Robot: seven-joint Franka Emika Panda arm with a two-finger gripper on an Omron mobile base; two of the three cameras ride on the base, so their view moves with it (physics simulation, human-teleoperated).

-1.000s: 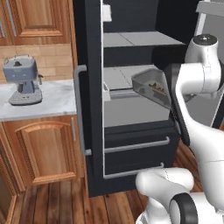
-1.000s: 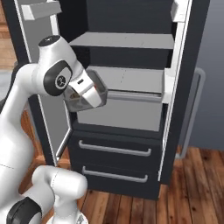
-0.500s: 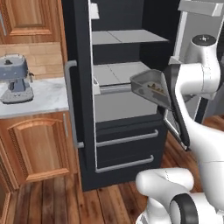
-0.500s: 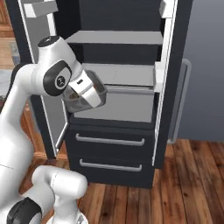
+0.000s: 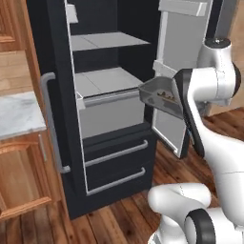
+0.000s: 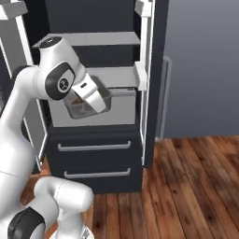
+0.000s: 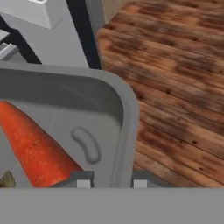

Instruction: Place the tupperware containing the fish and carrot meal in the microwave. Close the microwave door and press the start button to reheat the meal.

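Note:
My gripper [image 7: 109, 179] is shut on the rim of the dark-grey tupperware [image 7: 127, 127], which I hold up in the air in front of an open black fridge. An orange carrot [image 7: 35, 148] and a pale piece of food lie inside the tub. In the left base view the tupperware [image 5: 159, 95] juts out left of my forearm at the height of the fridge's middle shelf. In the right base view the tupperware [image 6: 80, 109] hangs under my white hand [image 6: 91, 93]. The microwave and its door are out of view.
The fridge [image 5: 102, 102] stands open with grey shelves and two lower drawers [image 6: 93, 147]. Its open doors [image 5: 176, 71] flank my arm. A wooden cabinet with a marble counter [image 5: 19, 114] is at the left. A grey wall [image 6: 200, 70] and wooden floor [image 6: 186, 186] lie to the right.
The whole picture has shifted: the base has moved, so the fridge and counter slid left and the coffee machine left the frame. The tub stays gripped at the same height.

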